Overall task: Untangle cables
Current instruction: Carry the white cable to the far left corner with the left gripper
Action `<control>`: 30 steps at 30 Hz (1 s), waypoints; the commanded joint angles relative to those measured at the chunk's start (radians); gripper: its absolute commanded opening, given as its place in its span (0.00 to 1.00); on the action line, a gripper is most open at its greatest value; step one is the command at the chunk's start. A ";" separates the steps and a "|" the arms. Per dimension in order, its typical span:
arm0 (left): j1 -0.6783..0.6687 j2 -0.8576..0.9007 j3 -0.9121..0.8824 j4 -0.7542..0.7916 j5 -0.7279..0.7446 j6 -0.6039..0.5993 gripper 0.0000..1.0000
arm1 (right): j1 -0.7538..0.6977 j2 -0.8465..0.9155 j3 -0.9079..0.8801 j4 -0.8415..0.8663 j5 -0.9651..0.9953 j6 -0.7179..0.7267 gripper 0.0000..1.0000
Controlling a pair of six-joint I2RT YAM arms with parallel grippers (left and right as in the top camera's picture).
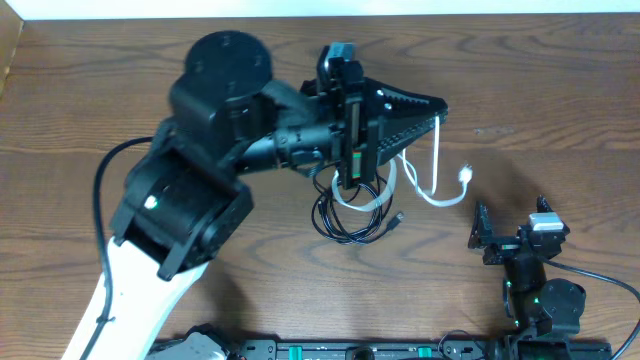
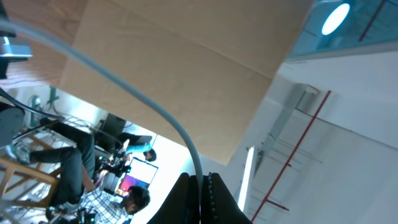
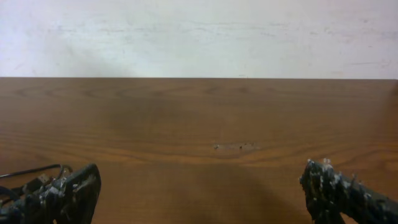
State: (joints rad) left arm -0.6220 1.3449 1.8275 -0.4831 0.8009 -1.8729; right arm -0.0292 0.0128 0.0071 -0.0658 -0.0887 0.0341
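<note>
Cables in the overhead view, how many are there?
2 clear: the white cable draped from the shut left claw, and a black coil on the table below. The coil may hide another.

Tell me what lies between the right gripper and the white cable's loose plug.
Nothing but bare table. In the overhead view, only wood separates the open right gripper from the white cable and its plug.
</note>
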 commanded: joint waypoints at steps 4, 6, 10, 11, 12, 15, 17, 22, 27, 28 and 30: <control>0.053 -0.019 0.018 -0.048 -0.080 0.080 0.08 | 0.005 0.000 -0.002 -0.005 0.008 0.002 0.99; 0.070 -0.012 0.018 -0.047 -0.109 0.132 0.08 | 0.005 0.000 -0.002 -0.005 0.008 0.002 0.99; 0.107 0.004 0.018 -0.047 -0.140 0.294 0.08 | 0.005 0.000 -0.002 -0.005 0.008 0.002 0.99; 0.116 0.008 0.018 -0.050 -0.140 0.333 0.07 | 0.005 0.000 -0.002 -0.005 0.008 0.002 0.99; 0.124 0.010 0.018 -0.053 -0.140 0.374 0.07 | 0.005 0.000 -0.002 -0.005 0.008 0.002 0.99; 0.148 0.016 0.018 -0.055 -0.148 0.552 0.07 | 0.005 0.000 -0.002 -0.005 0.008 0.002 0.99; 0.163 0.021 0.018 -0.067 -0.173 0.663 0.08 | 0.005 0.000 -0.002 -0.005 0.008 0.002 0.99; 0.205 0.035 0.018 -0.150 -0.304 0.845 0.07 | 0.005 0.000 -0.002 -0.005 0.008 0.002 0.99; 0.264 0.074 0.018 -0.157 -0.451 1.047 0.07 | 0.005 0.000 -0.002 -0.005 0.008 0.002 0.99; 0.280 0.082 0.018 -0.157 -0.492 1.114 0.08 | 0.005 0.000 -0.002 -0.005 0.008 0.002 0.99; 0.307 0.096 0.018 -0.170 -0.585 1.247 0.08 | 0.005 0.000 -0.002 -0.005 0.008 0.002 0.99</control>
State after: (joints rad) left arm -0.3496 1.4204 1.8282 -0.6453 0.3870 -0.8822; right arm -0.0292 0.0132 0.0071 -0.0658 -0.0887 0.0341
